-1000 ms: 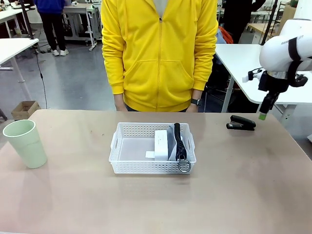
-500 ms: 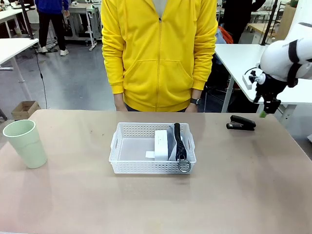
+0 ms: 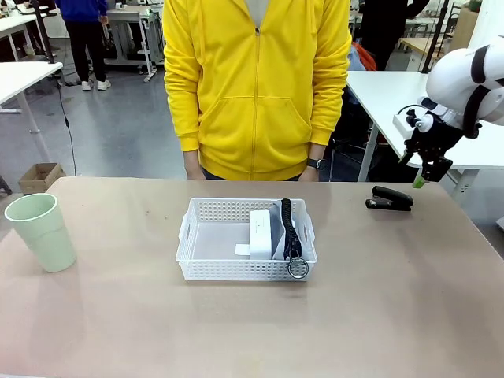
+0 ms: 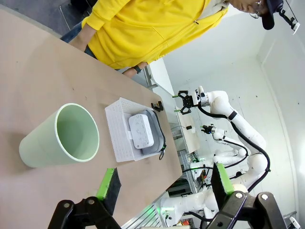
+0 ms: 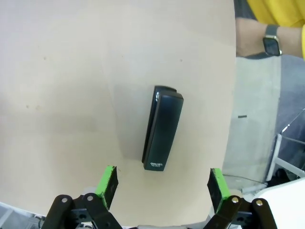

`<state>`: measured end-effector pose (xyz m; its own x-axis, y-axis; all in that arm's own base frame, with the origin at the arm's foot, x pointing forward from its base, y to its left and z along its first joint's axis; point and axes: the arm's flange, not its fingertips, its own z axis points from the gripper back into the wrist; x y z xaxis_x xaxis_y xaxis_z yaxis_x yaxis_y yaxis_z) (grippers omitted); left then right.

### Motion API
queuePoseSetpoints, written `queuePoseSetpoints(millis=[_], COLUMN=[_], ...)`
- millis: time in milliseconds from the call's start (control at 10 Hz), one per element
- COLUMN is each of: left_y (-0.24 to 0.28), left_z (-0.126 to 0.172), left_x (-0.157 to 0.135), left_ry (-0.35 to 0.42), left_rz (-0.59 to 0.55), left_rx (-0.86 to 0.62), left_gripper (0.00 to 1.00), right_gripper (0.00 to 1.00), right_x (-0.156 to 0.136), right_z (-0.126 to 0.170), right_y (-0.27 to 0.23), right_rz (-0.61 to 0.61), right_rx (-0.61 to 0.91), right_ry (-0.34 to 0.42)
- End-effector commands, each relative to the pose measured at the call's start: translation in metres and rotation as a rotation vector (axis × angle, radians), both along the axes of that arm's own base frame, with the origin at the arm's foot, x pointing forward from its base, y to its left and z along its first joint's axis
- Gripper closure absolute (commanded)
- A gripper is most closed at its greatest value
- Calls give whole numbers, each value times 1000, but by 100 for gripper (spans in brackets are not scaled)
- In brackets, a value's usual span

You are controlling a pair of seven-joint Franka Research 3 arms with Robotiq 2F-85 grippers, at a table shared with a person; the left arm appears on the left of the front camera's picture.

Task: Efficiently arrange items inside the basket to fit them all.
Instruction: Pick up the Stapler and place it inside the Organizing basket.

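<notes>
Green-padded right gripper (image 5: 162,183) wide open, empty, above black stapler (image 5: 162,128)

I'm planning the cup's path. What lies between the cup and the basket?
Only bare table lies between the cup and the basket, as the front view shows; the left wrist view agrees.

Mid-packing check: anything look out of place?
The metal ring of the grey pouch hangs over the near rim of the white lattice basket; the black stapler and pale green cup sit outside it.
</notes>
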<state>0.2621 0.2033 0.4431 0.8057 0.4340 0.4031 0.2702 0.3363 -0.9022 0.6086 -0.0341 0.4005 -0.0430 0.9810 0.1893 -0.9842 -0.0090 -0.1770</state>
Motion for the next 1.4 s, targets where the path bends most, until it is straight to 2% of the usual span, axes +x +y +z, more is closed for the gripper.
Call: queuePoseSetpoints(millis=[0, 100, 400, 700, 900, 1000, 1100, 1300], left_y=[-2, -2, -2, -2, -2, -2, -2, -2], left_z=[0, 0, 0, 0, 0, 0, 0, 0], left_x=[-1, -1, -1, -1, -1, -1, -1, -1], left_ry=[-32, -32, -32, -32, -32, -32, -32, -32], left_rz=[2, 2, 2, 2, 2, 2, 2, 2], left_rx=[-13, -13, -13, -13, -13, -13, -13, -13], left_gripper=[0, 0, 0, 0, 0, 0, 0, 0], right_gripper=[0, 0, 0, 0, 0, 0, 0, 0], right_x=[-1, 0, 27, 59, 66, 68, 66, 54], right_z=[-1, -2, -14, -48, -68, -80, -89, -100], right_y=[2, 9, 10, 12, 20, 28, 35, 49], right_rz=[6, -72, -40, -76, -73, -58, -54, -46], right_rx=[30, -3, 31, 48, 20, -7, -40, -91], right_ry=[14, 20, 96, 203, 281, 360, 407, 449])
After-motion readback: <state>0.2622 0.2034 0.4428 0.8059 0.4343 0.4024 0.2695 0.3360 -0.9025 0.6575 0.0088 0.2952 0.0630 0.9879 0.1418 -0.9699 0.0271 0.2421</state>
